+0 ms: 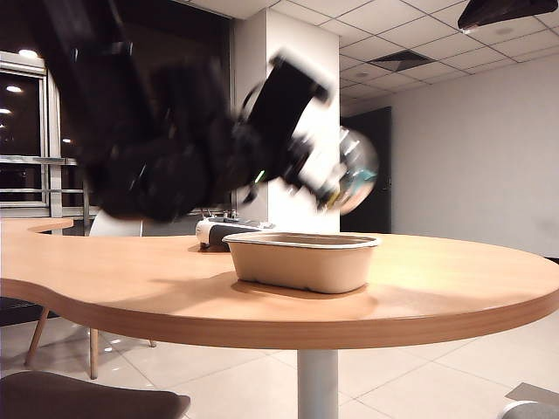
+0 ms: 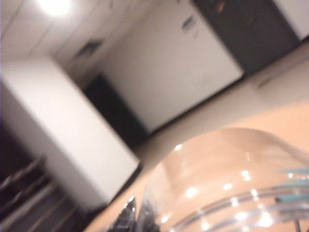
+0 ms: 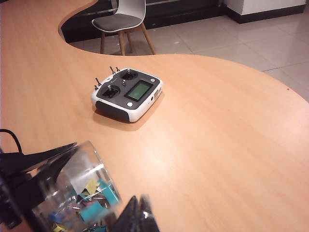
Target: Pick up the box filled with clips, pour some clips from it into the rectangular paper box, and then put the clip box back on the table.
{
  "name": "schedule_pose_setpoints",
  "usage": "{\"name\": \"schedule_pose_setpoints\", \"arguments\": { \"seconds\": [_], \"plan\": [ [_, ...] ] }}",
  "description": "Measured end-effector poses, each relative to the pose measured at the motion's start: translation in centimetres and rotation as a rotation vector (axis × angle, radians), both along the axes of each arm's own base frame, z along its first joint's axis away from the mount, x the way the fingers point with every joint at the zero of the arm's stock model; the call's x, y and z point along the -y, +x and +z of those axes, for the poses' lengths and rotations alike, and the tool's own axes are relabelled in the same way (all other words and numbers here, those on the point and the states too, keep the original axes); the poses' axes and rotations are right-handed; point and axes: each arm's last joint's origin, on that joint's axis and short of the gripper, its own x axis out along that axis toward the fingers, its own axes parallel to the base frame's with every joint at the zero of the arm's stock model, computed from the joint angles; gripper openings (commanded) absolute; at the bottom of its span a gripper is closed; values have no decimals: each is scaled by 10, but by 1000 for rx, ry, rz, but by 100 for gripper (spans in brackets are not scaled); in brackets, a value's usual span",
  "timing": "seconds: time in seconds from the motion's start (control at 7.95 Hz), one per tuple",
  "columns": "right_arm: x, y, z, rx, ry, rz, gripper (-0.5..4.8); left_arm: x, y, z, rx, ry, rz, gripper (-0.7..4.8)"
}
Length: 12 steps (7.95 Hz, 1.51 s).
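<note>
1. The left gripper (image 1: pixel 342 185) has its fingers closed on the box filled with clips (image 1: pixel 362 175). In the right wrist view one dark finger (image 3: pixel 46 157) lies along the clear wall of the jar; the other finger is hidden behind it.
2. The jar is held in the air, clear of the table (image 1: pixel 454 288). It is tipped well over on its side, above the right end of the rectangular paper box (image 1: pixel 301 262). It does not touch the tray.
3. Through the clear plastic, the clips (image 3: pixel 94 200) show as a heap of blue, yellow and teal pieces inside the jar. No clips can be seen in the tray from the exterior view, which looks at its side wall.
4. The left arm reaches in from the left as a dark, blurred mass above the tray. Its own wrist view is blurred too, showing the curved jar wall close up.
5. The right gripper (image 3: pixel 137 217) hangs above bare wood with its two dark fingertips drawn together and nothing between them. The jar is just beside them.
6. The tray stands upright near the middle of the table.
7. A white and black remote controller (image 3: pixel 128 94) lies on the table beyond the tray, to its left and apart from it.
8. A white chair (image 3: pixel 120 19) stands on the floor beyond the table's far edge.
</note>
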Motion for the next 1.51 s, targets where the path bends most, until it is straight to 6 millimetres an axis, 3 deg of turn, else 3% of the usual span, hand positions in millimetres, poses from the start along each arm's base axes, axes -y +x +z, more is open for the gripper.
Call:
{"name": "schedule_pose_setpoints", "arguments": {
  "seconds": [0.13, 0.25, 0.88, 1.13, 1.26, 1.38, 1.51],
  "plan": [
    [0, 0, -1, -8, -1, 1, -1, -7, 4, -10, -39, 14, 51, -6],
    [0, 0, -3, -33, -4, 1, -1, -2, 1, -3, -3, 18, 25, -6],
    [0, 0, -4, -28, -31, 8, -1, 0, 0, -1, 82, 130, 46, -6],
    [0, 0, -4, -21, -44, 11, -1, -2, 0, 2, 57, 79, 33, -6],
    [0, 1, -3, -12, -39, 10, -1, -46, 10, 87, -618, -146, 286, -6],
    [0, 0, -3, -13, -37, 9, -1, -77, 30, 120, -886, -183, 437, -6],
    [0, 0, -3, -13, -37, 10, -1, -128, 43, 123, -1078, -284, 543, -6]
  ]
}}
